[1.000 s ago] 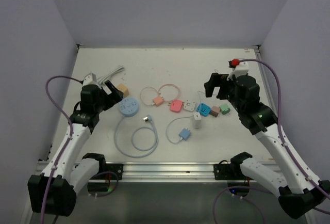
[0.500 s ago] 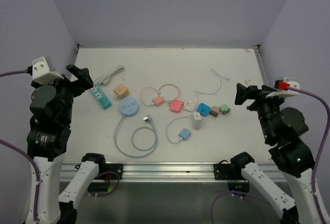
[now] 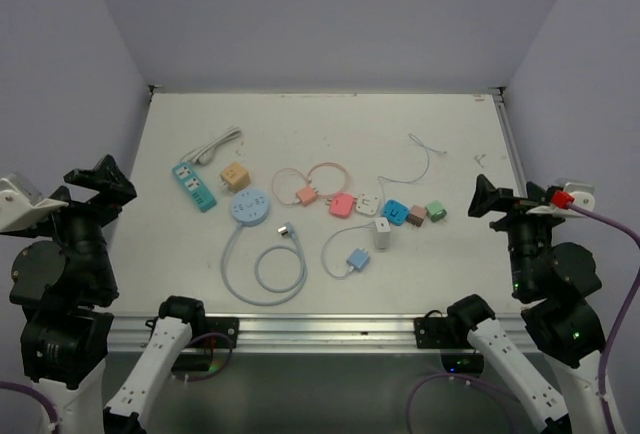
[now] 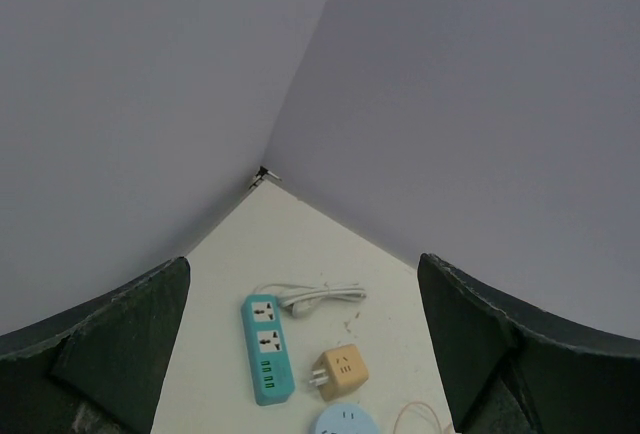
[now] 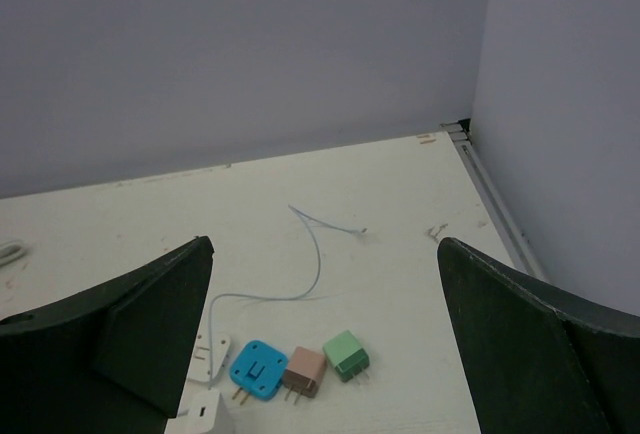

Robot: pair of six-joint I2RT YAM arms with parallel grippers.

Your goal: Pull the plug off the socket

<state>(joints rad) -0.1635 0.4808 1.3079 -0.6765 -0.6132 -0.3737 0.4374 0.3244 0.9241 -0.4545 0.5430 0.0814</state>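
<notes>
From overhead, the small plugs (image 3: 396, 212) were too tiny to show which one sat in a socket. The left wrist view cut off the round socket (image 4: 345, 422) at its lower edge. The table (image 3: 330, 124) held one power strip (image 3: 194, 186), one round socket and nine small plugs, clustered mid-table. The left gripper (image 4: 302, 264) and the right gripper (image 5: 325, 244) hung raised at the sides, jaws spread wide, grasping nothing.

White table (image 3: 330, 124) with teal plastic power strip (image 3: 194, 185) at nine o'clock, thin white cable (image 5: 319, 259) at two o'clock.
</notes>
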